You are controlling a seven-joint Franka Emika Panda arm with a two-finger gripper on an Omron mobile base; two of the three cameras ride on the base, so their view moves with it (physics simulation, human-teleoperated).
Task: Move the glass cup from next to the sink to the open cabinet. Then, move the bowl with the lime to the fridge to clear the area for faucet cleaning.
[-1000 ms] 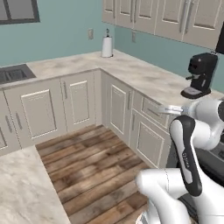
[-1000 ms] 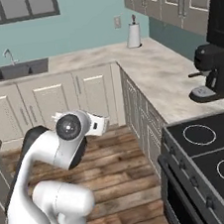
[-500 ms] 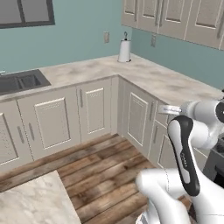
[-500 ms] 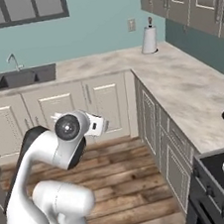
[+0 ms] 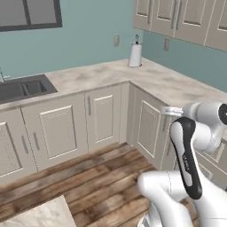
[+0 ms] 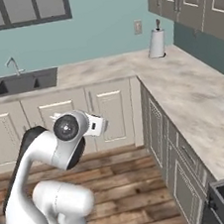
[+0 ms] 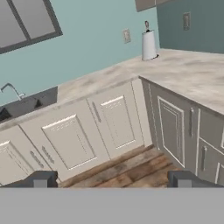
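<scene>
Fingers [image 7: 111, 178] apart — empty, sink [image 6: 22, 82] far left

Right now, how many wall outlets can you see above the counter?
2. One outlet is on the light teal wall left of the paper towel roll; another outlet is on the darker side wall right of it. Others may be out of frame.

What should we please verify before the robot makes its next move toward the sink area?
1. Dark grey recessed sink in sight: ok, at the far left of the marble counter.
2. Slim silver faucet located: ok, behind the basin.
3. Pincer empty: ok, tips apart, nothing between them.
4. Glass cup beside the sink: cannot tell.
5. Bowl with the lime: cannot tell.
6. Wooden floor toward the sink free: ok.
</scene>
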